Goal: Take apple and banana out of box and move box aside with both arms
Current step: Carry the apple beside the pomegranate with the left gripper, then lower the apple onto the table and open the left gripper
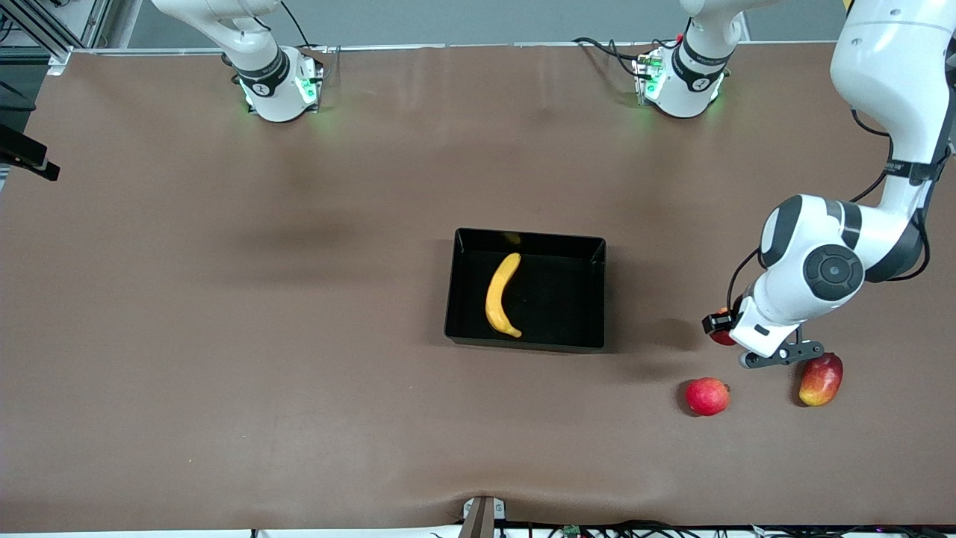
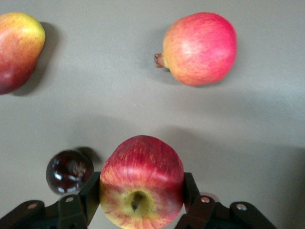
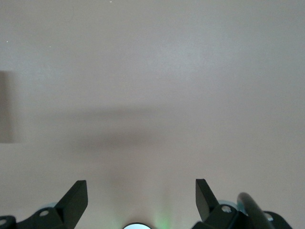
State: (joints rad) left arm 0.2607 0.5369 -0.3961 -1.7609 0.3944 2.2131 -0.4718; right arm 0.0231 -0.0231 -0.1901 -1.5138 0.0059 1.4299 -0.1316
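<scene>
Left gripper (image 2: 141,202) pinching apple (image 2: 141,181) over table (image 1: 224,336) at left arm's end, right gripper (image 3: 141,198) spread and waiting near its base, banana (image 1: 503,296) in box (image 1: 597,299), long axis running base-to-camera, midway between both arms.

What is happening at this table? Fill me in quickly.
The left pincer is shut on the apple, holding it over the table at the left arm's end, near a pink-red round fruit and a mango. The banana still lies in the black box mid-table. The right pincer waits open over bare table.
</scene>
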